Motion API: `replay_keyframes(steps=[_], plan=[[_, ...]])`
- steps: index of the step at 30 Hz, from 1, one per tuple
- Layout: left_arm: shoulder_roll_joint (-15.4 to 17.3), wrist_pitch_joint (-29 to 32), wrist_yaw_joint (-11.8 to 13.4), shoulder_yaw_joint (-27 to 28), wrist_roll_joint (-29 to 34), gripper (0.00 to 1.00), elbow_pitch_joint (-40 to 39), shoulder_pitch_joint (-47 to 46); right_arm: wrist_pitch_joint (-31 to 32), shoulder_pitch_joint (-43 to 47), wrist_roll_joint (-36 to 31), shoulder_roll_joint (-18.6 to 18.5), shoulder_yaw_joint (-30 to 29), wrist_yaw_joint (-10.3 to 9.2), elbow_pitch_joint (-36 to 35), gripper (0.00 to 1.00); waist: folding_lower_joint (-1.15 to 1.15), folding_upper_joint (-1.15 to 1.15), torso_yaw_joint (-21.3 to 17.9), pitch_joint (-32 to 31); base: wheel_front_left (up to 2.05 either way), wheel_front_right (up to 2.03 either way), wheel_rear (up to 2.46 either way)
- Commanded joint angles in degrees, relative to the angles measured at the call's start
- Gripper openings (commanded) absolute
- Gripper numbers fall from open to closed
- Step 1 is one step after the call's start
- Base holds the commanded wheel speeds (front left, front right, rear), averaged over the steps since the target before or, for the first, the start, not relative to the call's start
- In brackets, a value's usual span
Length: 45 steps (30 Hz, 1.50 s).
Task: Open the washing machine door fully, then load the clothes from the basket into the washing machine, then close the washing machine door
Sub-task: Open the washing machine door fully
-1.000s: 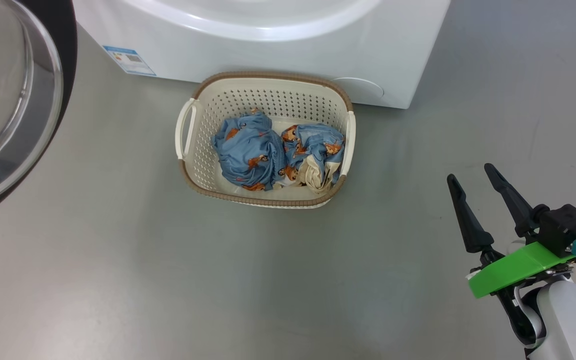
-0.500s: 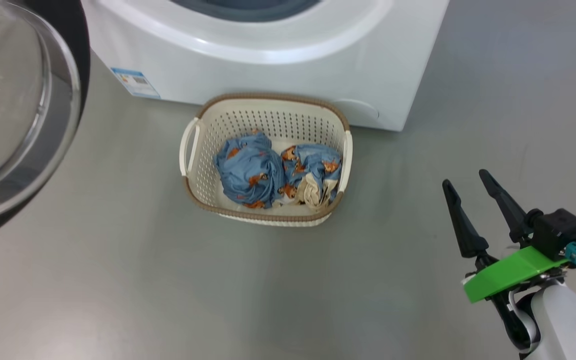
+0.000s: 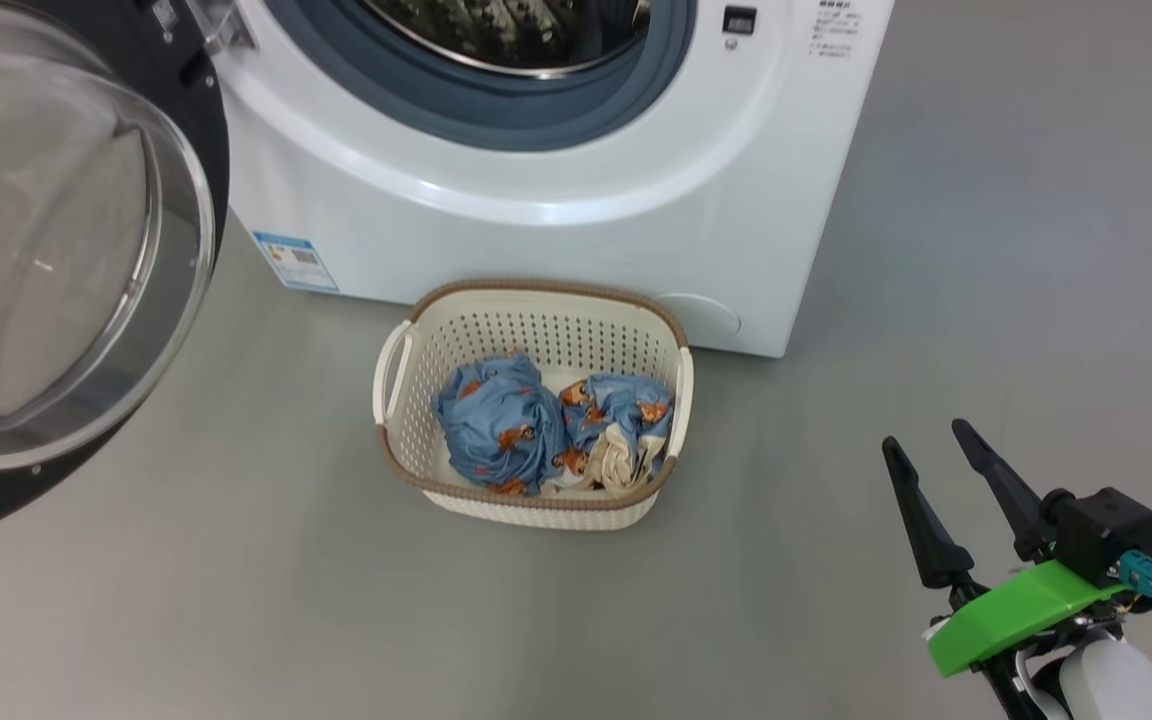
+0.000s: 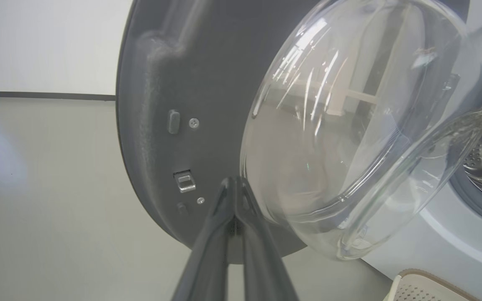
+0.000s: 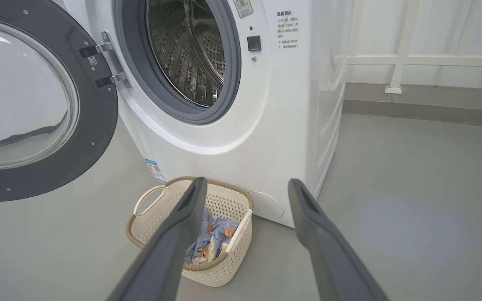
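Left pincer (image 4: 233,183) first: pinched tight, nothing between the fingers, tips up at the dark inner face of the washing machine door (image 4: 308,138). Whether they actually touch it is hard to call from this angle. The door stands swung wide, well off the opening.

Over to the right pincer (image 3: 926,437): spread apart, empty, hanging above bare floor (image 3: 236,600). Ahead and to its left sits the basket (image 3: 546,288), hard against the foot of the washing machine (image 3: 576,230), the clothes (image 3: 506,435) all bundled inside.

Now the change: the head has tipped up over the last second. Basket and machine haven't budged, but the drum (image 5: 191,54) comes into sight beyond the basket. To me that reads door job done, loading next. The right pincer needs to go forward and down onto that blue bundle.
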Motion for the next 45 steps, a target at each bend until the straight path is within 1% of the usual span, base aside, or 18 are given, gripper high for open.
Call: replay_keyframes(steps=[1,3,4,5,6,7,8,11,16,22,25,30,39,45], plan=[[2.6,-0.4,-0.1,0.6,-0.5,0.09,-1.9,1.2,-0.7,0.6,1.2,-0.1,1.1,0.09,-1.2,1.00,0.00,0.00,-0.4,-1.2,0.00,0.00,0.00],[1.8,-0.4,-0.1,-1.6,-2.4,0.37,-3.5,3.1,-0.7,1.2,1.3,0.1,0.7,0.09,-1.2,1.00,0.00,0.00,-0.5,-1.8,0.00,0.00,0.00],[1.4,-0.4,-0.1,-2.7,-3.0,0.45,-4.3,4.0,-0.7,1.5,1.3,0.1,0.6,0.09,-1.3,1.00,0.00,0.00,-0.6,-2.0,0.00,0.00,0.00],[1.1,-0.4,-0.1,-3.8,-3.6,0.63,-5.1,4.8,-0.7,1.9,1.3,0.1,0.5,0.09,-1.3,1.00,0.00,0.00,-0.8,-2.3,0.00,0.00,0.00],[0.9,-0.4,-0.1,-4.6,-4.1,0.84,-5.9,5.6,-0.7,2.1,1.3,0.2,0.3,0.09,-1.4,1.00,0.00,0.00,-1.0,-2.5,0.00,0.00,0.00],[0.4,-0.4,-0.1,-5.3,-4.4,0.97,-6.9,6.4,-0.7,2.4,1.3,0.3,0.1,0.09,-1.4,1.00,0.00,0.00,-1.2,-2.7,0.00,0.00,0.00],[-0.2,-0.4,-0.1,-6.0,-4.5,1.00,-7.9,7.3,-0.7,2.7,1.3,0.4,0.0,0.09,-1.4,1.00,0.00,0.00,-1.4,-3.0,0.00,0.00,0.00],[-1.0,-0.4,-0.1,-8.6,-4.2,1.00,-10.2,9.2,-0.7,3.3,1.4,0.6,-0.2,0.09,-1.5,1.00,0.00,0.00,-2.5,-3.5,0.00,0.00,0.00],[-1.0,-0.4,-0.1,-13.7,-4.0,1.00,-12.9,11.5,-0.7,3.6,1.3,1.0,-0.5,0.09,-1.6,1.00,0.00,0.00,-4.7,-3.8,0.00,0.00,0.00],[-0.5,-0.4,-0.1,-19.5,-5.1,1.00,-15.4,13.3,-0.7,4.0,1.3,1.4,-1.1,0.09,-1.8,1.00,0.00,0.00,-7.8,-4.0,0.00,0.00,0.00],[-0.1,-0.4,-0.1,-21.6,-5.2,1.00,-16.8,14.1,-0.7,4.1,1.2,1.6,-1.4,0.09,-2.0,1.00,0.00,0.00,-9.6,-4.1,0.00,0.00,0.00],[1.1,-0.4,-0.1,-25.7,-5.8,1.00,-18.8,15.1,-0.7,4.1,1.2,1.8,-1.8,0.09,-2.4,1.00,0.00,0.00,-12.8,-4.0,0.00,0.00,0.00],[1.8,-0.4,-0.1,-28.2,-7.2,1.00,-20.5,15.9,-0.7,3.5,1.0,1.8,-2.5,0.09,-3.0,1.00,0.00,0.00,-17.3,-3.6,0.00,0.00,0.00],[1.7,-0.4,-0.1,-29.1,-8.0,1.00,-21.1,16.7,-0.7,3.5,1.1,1.7,-2.9,0.09,-3.2,1.00,0.00,0.00,-19.1,-3.7,0.00,0.00,0.00]])
